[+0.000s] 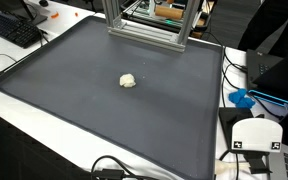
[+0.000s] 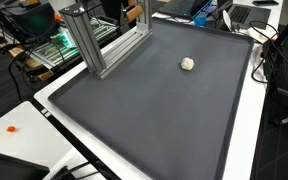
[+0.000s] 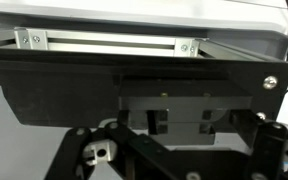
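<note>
A small white crumpled lump (image 1: 129,80) lies alone near the middle of the dark grey mat (image 1: 74,90); it also shows in an exterior view (image 2: 188,64) on the mat (image 2: 144,110). Neither the arm nor the gripper shows in either exterior view. In the dim wrist view my gripper (image 3: 179,150) shows only as dark linkages spread to the left and right at the bottom, with a dark block between them. It faces a black panel (image 3: 74,95) under an aluminium bar (image 3: 104,42). The lump is out of the wrist view.
An aluminium frame (image 1: 149,28) stands on the mat's far edge and also shows in an exterior view (image 2: 102,40). A keyboard (image 1: 12,28), a blue object (image 1: 246,98), a white device (image 1: 256,138) and cables (image 1: 119,168) lie around the mat.
</note>
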